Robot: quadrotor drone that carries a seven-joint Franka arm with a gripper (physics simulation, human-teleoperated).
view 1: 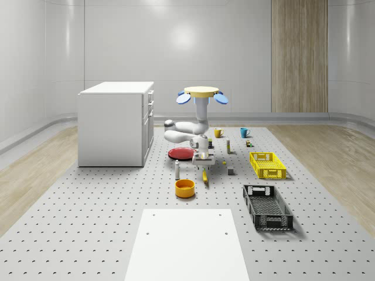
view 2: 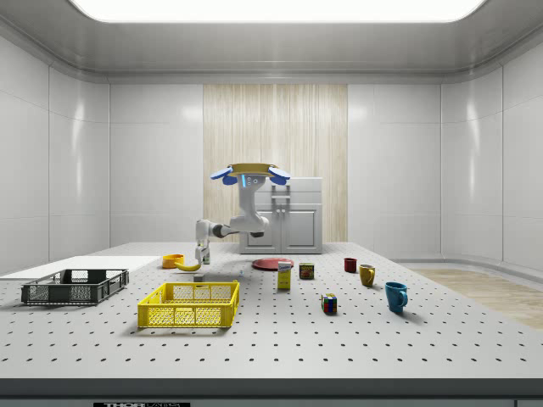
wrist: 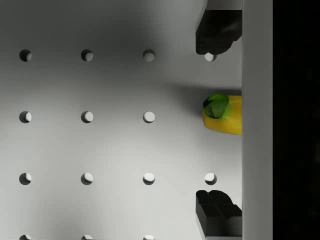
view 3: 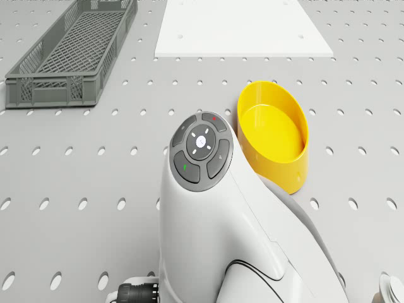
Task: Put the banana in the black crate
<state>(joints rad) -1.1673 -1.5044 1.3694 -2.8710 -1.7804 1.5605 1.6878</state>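
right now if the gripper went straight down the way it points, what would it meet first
Most likely the banana: the gripper points down at the table, with the banana's green tip between its open jaws. How far above it is unclear.

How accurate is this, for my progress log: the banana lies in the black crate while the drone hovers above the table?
Not quite: the banana is outside the black crate, near the orange bowl, under the pincer, as the whole-scene view shows. The drone does hover above the table.

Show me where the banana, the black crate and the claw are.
banana (wrist: 225,117): wrist view, its green-tipped end.
black crate (view 1: 268,207): whole-scene view, its mesh floor.
claw (wrist: 218,120): wrist view, midway between the fingertips.
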